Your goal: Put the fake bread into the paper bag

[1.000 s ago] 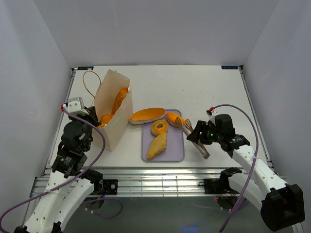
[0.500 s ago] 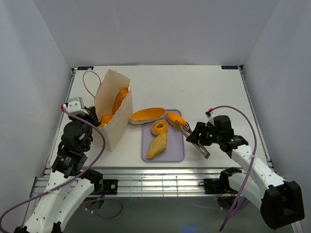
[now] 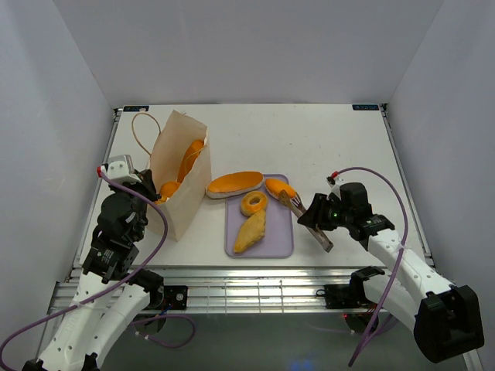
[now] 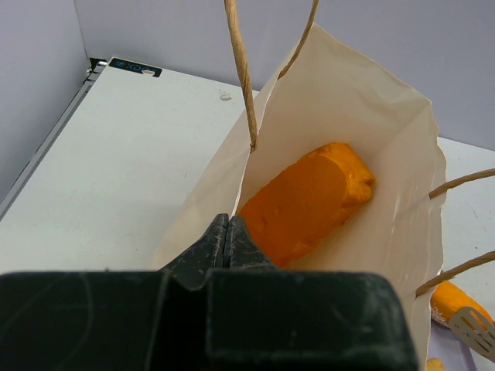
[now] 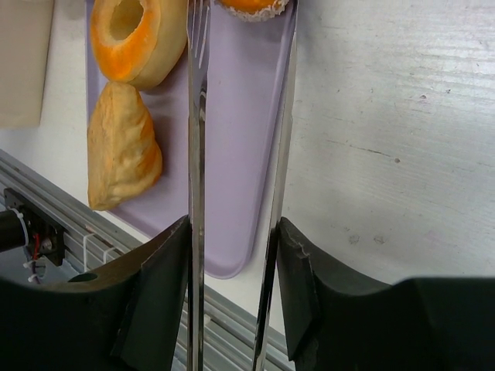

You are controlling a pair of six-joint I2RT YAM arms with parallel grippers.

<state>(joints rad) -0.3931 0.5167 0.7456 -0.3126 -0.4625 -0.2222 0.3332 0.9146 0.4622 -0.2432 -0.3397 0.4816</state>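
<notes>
Right hand [image 3: 309, 216] gripped silver metal tongs [image 3: 325, 243], glossy orange ring-shaped bread [image 3: 253, 203] just left of it, left hand [image 4: 227, 232] pinched pale tan paper bag [image 4: 348, 100] rim

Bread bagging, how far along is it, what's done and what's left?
Done: a loaf lies in the bag, with a second piece by it. In hand: the left gripper pinches the bag's rim; the right gripper holds tongs, tips at the bun on the tray. Left: that bun, the long loaf, ring and turnover, all outside the bag.
</notes>
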